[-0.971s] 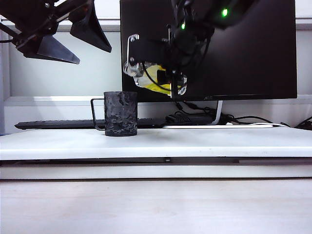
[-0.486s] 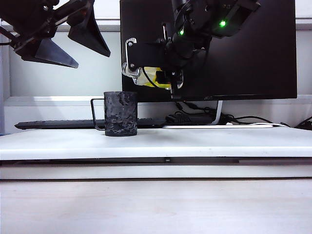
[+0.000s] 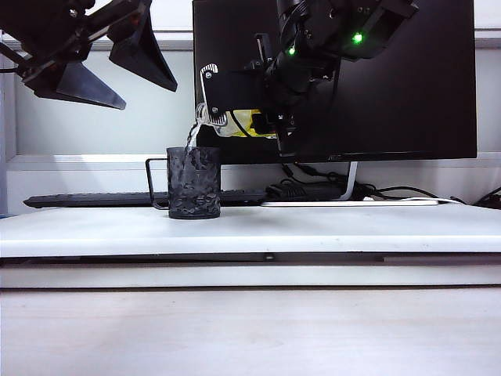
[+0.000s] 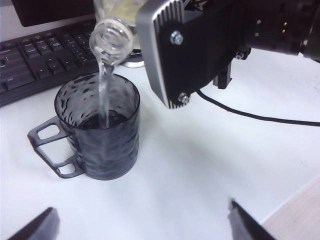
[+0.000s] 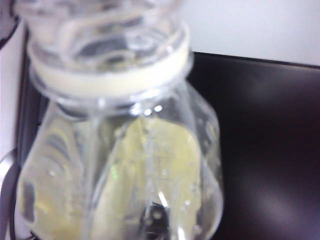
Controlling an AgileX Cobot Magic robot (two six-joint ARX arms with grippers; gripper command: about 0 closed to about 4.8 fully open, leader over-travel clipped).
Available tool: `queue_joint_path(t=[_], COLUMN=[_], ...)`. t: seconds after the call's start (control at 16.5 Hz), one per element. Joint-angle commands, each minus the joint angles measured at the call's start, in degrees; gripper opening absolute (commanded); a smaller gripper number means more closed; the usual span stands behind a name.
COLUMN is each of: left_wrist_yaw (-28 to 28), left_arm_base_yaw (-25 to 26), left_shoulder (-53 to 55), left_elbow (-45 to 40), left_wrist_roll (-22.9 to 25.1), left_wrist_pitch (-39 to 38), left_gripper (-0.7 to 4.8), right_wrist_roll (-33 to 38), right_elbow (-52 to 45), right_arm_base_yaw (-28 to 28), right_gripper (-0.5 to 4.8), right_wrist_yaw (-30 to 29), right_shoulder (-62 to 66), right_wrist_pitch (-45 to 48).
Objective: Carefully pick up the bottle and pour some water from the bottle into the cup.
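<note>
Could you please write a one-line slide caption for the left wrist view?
Right gripper tips the bottle, pouring water into the cup.

The cup (image 4: 102, 132) is dark grey with a bumpy hammered pattern. The clear bottle (image 3: 227, 121) carries a yellow label; the water (image 4: 104, 95) streams colourless. The right gripper (image 3: 246, 98) is black.

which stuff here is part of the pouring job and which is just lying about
Job:
- bottle, tipped in the right hand
- water streaming into the cup
- cup

Lying about:
- keyboard
- monitor
- cables
- left hand, open and idle above the cup's left
</note>
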Motion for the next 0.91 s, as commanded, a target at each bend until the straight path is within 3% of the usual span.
queue_joint_path(t=[0.06,0.91], left_wrist_yaw=[0.33,0.35], left_arm_base_yaw=[0.00,0.00], left_shoulder=[-0.22,-0.22], left_elbow=[0.28,0.26], left_wrist_roll=[0.42,0.44], left_wrist_pitch=[0.00,-0.50], left_gripper=[4.79,4.79], right_wrist_roll=[-0.42,-1.95], right_elbow=[0.52,0.52], right_arm_base_yaw=[-0.07,-0.11], right_gripper=[1.36,1.38], right_wrist_yaw=[-0.28,0.11], right_shoulder=[-0.61,-0.61], right_wrist_pitch=[2.36,2.82])
